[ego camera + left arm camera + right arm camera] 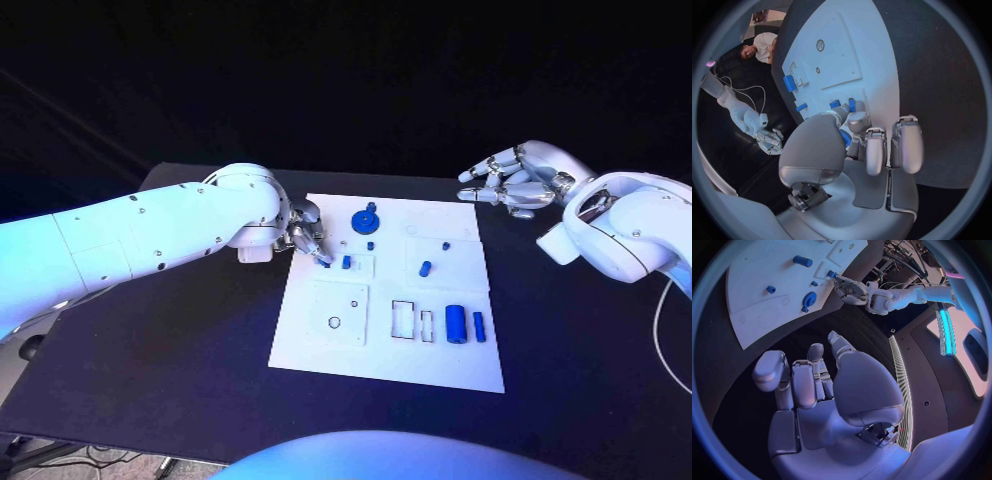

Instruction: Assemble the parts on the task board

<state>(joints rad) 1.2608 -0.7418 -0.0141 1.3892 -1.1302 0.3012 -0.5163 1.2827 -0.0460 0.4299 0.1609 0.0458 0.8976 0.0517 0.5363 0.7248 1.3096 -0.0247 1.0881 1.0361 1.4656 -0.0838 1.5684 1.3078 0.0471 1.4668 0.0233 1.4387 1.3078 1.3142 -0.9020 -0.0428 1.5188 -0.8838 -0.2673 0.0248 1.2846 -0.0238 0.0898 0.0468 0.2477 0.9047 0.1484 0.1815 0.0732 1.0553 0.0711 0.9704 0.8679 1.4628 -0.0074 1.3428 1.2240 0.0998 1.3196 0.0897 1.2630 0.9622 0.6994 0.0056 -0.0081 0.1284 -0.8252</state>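
The white task board [378,345] lies mid-table with several blue parts on it: a round toothed part [365,217], small pegs [426,268] and a long cylinder [456,323]. My left hand [303,237] hangs over the board's upper left, fingertips pointing down beside a small blue peg [346,262]. In the left wrist view a small blue part [844,136] sits pinched between thumb and a finger [856,121]. My right hand [516,178] hovers off the board's far right corner, fingers [795,385] apart, holding nothing. The board [761,305] and left hand [856,291] also appear in the right wrist view.
Rectangular slots [405,318] and round holes [335,322] mark the board's near half. Black table [188,350] surrounds the board on all sides. A white cable [666,330] trails at the right edge.
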